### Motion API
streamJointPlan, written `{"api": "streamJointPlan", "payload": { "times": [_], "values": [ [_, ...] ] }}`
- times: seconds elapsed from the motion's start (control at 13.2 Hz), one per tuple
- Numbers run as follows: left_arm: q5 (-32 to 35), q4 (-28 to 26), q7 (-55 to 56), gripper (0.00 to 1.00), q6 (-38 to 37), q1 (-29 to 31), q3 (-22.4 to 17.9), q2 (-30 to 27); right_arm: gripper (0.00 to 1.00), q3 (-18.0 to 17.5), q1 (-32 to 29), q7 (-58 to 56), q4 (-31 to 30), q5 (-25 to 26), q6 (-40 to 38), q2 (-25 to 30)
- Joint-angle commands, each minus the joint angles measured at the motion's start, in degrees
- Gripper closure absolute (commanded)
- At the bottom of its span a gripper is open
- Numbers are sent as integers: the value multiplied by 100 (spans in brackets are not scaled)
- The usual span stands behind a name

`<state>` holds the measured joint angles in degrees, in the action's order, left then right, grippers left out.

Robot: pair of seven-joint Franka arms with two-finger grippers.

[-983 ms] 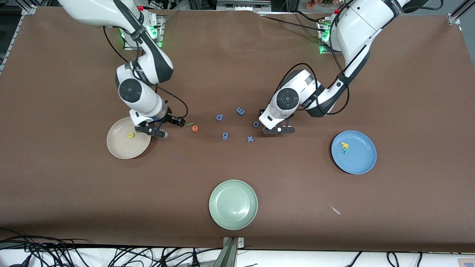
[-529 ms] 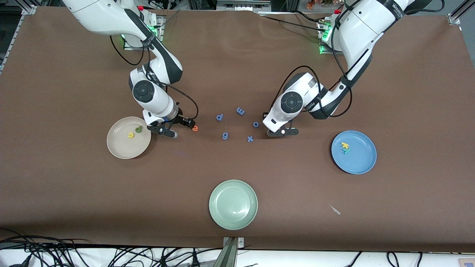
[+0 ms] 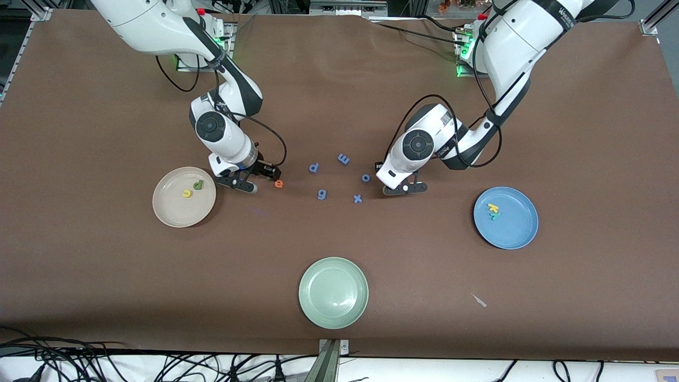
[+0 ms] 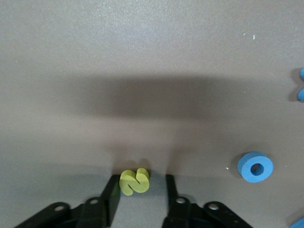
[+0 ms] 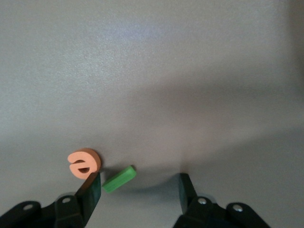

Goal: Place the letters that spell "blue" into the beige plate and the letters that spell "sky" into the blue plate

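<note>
The beige plate [image 3: 175, 212] holds a yellow u [image 3: 186, 193] and a dark green b [image 3: 198, 185]. My right gripper [image 3: 268, 175] is down at the table beside it, open. The light green l [image 5: 119, 178] lies between its fingers, close to one of them. The orange e [image 3: 278, 183] sits just outside that finger. My left gripper [image 3: 403, 188] is low on the table. The yellow s [image 4: 134, 181] stands between its fingers [image 4: 113, 190], touching one and a gap away from the other. The blue plate [image 3: 517, 228] holds a yellow k [image 3: 493, 208] and a teal y [image 3: 494, 216].
Several periwinkle letters lie between the grippers: p [image 3: 313, 167], m [image 3: 344, 158], o [image 3: 366, 178], g [image 3: 321, 194], x [image 3: 358, 199]. A pale green plate [image 3: 333, 292] sits nearer the front camera. A small scrap [image 3: 479, 301] lies near it.
My right gripper left the dark green b in the beige plate and moved over to the l and e. My left gripper's fingers have narrowed around the yellow s.
</note>
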<state>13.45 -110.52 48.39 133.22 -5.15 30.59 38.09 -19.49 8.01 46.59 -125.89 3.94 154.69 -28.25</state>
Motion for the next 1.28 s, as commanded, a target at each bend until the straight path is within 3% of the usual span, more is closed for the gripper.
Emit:
{"api": "streamJointPlan", "payload": {
  "times": [0.0, 0.3, 0.45, 0.6, 0.83, 0.98, 1.21],
  "values": [
    [202, -127, 214, 95, 81, -12, -26, -73, 27, -2, 7, 105, -120, 133, 333, -75],
    [210, -58, 206, 95, -260, -3, -18, -345, 46, -2, 7, 114, -112, 142, 422, -137],
    [280, 187, 162, 95, -908, 5, -26, -643, 58, -2, 7, 114, -112, 142, 439, -146],
    [587, 530, 110, 94, -1638, 127, -18, -811, 62, -2, 7, 114, -112, 142, 439, -154],
    [825, 883, -976, 93, -2370, 592, -9, -899, 81, -2, 7, 114, -120, 151, 466, -163],
    [878, 883, -1916, 94, -2336, 1119, -9, -909, 98, 7, -1, 79, -120, 151, 440, -129],
    [1194, 875, -2754, 94, -1907, 1753, -9, -742, 99, 322, -19, -541, -16, 195, -171, 257]
  ]
}}
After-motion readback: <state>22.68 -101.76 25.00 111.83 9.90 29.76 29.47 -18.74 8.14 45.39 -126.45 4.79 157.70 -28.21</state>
